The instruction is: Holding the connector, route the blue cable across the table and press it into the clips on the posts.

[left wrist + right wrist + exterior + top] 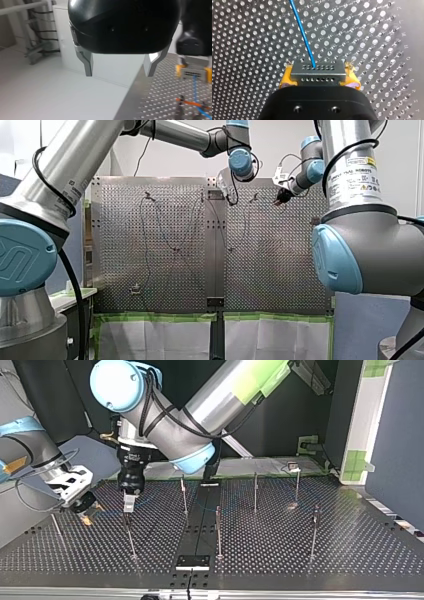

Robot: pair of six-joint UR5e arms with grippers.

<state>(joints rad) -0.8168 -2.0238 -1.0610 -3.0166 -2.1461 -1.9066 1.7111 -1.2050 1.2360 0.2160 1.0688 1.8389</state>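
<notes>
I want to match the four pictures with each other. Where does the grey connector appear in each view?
Front view: too small to tell; it would be at my right gripper, up and right of the middle.
Top view: not clear, at the same gripper, at the left.
Left wrist view: connector beside my left gripper, between yellow pads.
Right wrist view: between its own gripper's yellow pads.
Shared landmark: my right gripper.

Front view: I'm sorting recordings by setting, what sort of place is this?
Probably a robotics lab bench: a perforated table with thin posts, worked by my left arm and my right arm.
</notes>
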